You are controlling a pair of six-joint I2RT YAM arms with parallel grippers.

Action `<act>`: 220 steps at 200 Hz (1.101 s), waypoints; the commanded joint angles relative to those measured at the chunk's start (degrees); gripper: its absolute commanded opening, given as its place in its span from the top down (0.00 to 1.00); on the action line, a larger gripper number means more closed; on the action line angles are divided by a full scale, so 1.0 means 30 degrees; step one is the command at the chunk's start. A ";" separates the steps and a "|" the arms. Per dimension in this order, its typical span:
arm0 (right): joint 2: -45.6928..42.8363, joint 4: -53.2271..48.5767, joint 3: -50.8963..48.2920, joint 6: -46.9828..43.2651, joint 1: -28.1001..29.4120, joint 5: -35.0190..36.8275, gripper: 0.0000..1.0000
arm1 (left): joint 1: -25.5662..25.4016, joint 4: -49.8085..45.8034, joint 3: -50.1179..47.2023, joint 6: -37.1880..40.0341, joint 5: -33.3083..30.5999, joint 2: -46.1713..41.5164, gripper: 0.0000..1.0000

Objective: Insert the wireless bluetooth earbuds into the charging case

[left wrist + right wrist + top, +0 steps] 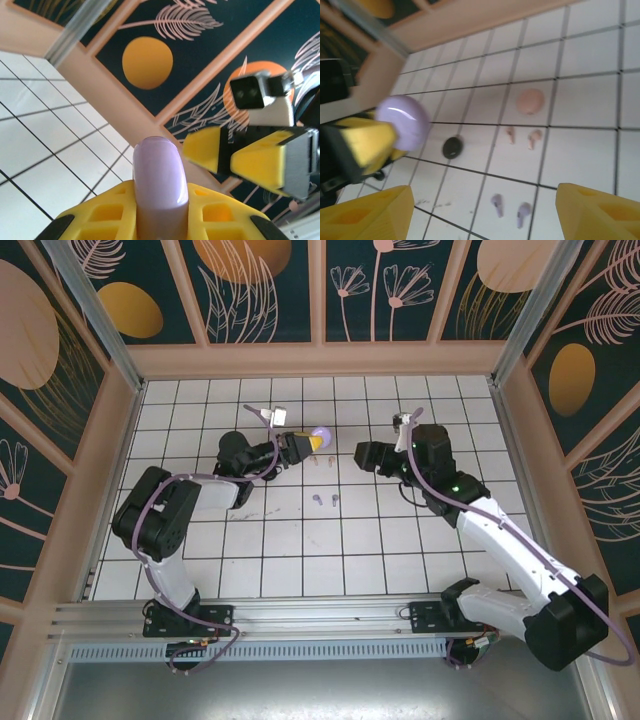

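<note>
My left gripper (pixel 303 445) is shut on a round lilac charging case (pixel 160 185), gripped on edge between its yellow fingers and lifted above the tiles; the top view shows this case (pixel 322 433) too. Facing it from the right, my right gripper (pixel 362 455) is open with nothing between its fingers. In the right wrist view that gripper (pixel 484 200) hangs over two lilac earbuds (pixel 497 204) lying on a tile. Two pink earbuds (pixel 535 138) lie just beyond them. The held lilac case (pixel 402 121) is at the left of that view.
A pink round case (pixel 530 101) lies beyond the pink earbuds, and a black round case (pixel 452 147) sits on the tiles below the lifted lilac case. Wooden walls with patterned panels (pixel 320 355) enclose the white tiled floor (pixel 300 560).
</note>
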 commanded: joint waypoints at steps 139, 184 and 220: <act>0.3504 0.4089 0.2194 -0.0962 0.0451 -0.4471 0.27 | -0.0458 -0.3723 0.0471 0.2742 0.2442 -0.2709 1.00; 0.4531 0.4145 0.2573 -0.0969 0.0452 -0.4163 0.30 | -0.0458 -0.3737 0.0764 0.2768 0.2561 -0.2693 1.00; 0.4950 0.4155 0.2426 -0.0981 0.0452 -0.4011 0.32 | -0.0458 -0.3963 0.0940 0.2874 0.2707 -0.2693 1.00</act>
